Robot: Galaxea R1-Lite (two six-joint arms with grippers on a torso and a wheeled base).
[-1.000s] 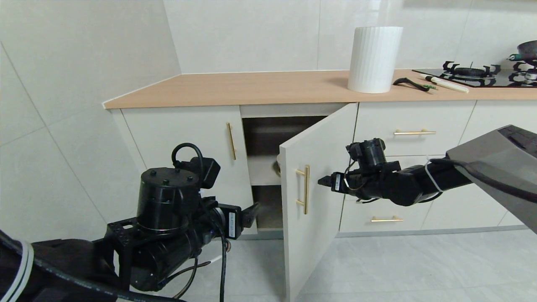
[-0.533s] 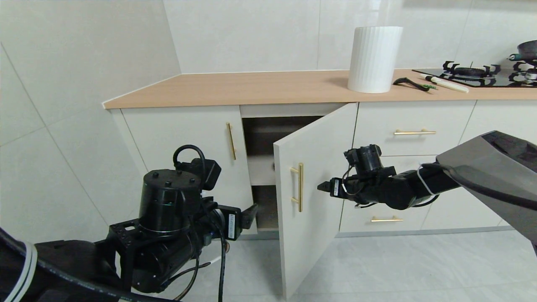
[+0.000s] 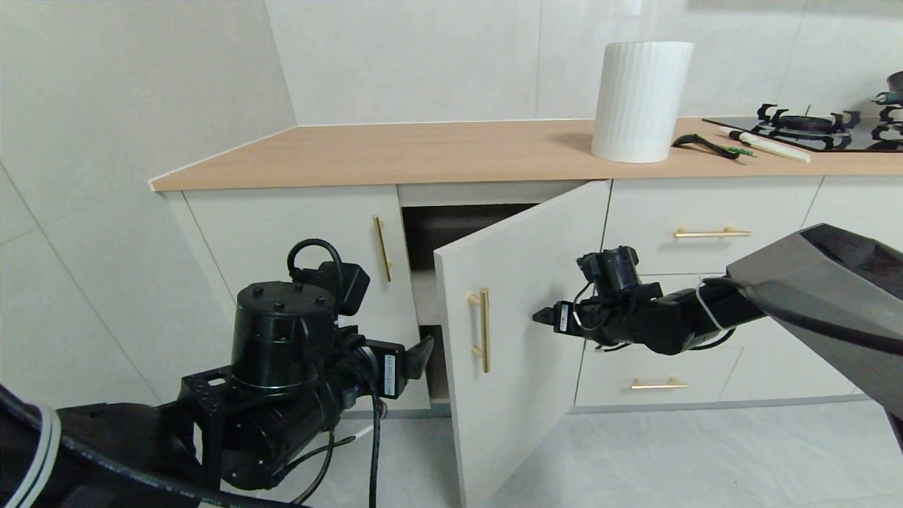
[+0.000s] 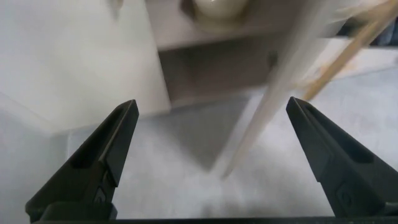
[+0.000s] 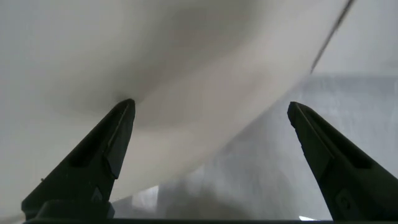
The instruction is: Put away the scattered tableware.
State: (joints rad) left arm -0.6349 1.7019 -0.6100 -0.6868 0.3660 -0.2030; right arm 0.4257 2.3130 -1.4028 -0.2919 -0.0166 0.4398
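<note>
The white cabinet door (image 3: 518, 282) with a gold handle (image 3: 481, 330) stands partly open under the wooden counter (image 3: 423, 152). My right gripper (image 3: 540, 316) is at the door's outer face, right of the handle, open and empty; in the right wrist view, the right gripper (image 5: 209, 106) faces the pale door (image 5: 186, 56) close up. My left gripper (image 3: 423, 349) hangs low by the cabinet opening, open and empty. In the left wrist view, the left gripper (image 4: 212, 102) looks at the door's edge (image 4: 280, 93) and a pale round dish (image 4: 216, 6) on the inner shelf.
A tall white ribbed container (image 3: 640, 100) stands on the counter. Beside it lie a black-handled utensil (image 3: 705, 144) and a white-handled knife (image 3: 772, 147), then the gas hob (image 3: 804, 123). Drawers with gold handles (image 3: 711, 232) are right of the door. Grey tiled floor (image 3: 670, 458) lies below.
The door has swung further toward shut, its handle edge moving left, with my right gripper following against it. The head camera shifted slightly. The left gripper moved a little.
</note>
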